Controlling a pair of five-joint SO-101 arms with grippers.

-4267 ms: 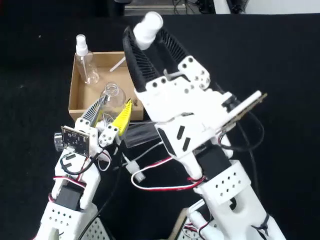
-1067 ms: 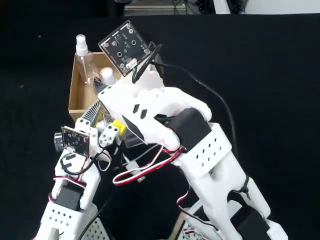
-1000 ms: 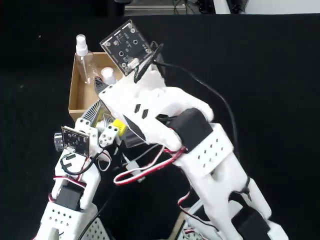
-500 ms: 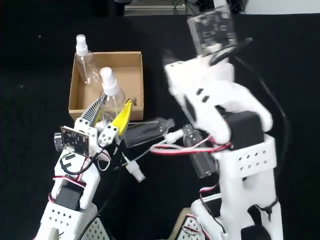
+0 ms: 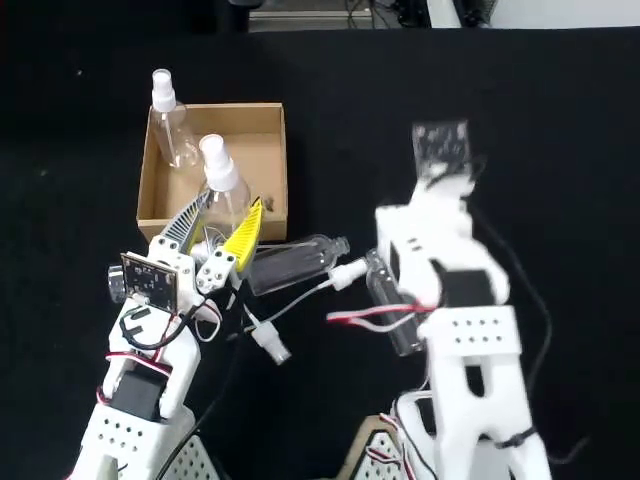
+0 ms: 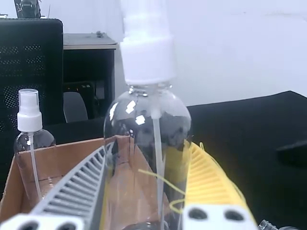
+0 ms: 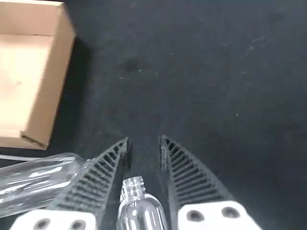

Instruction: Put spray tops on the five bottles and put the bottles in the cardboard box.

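Squarely between the left jaws, one capped bottle, upright.

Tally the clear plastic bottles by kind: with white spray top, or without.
With white spray top: 2, a clear plastic bottle in the cardboard box, another in the left gripper.
Without: 2 bottles lying on the black table.
Total: 4.
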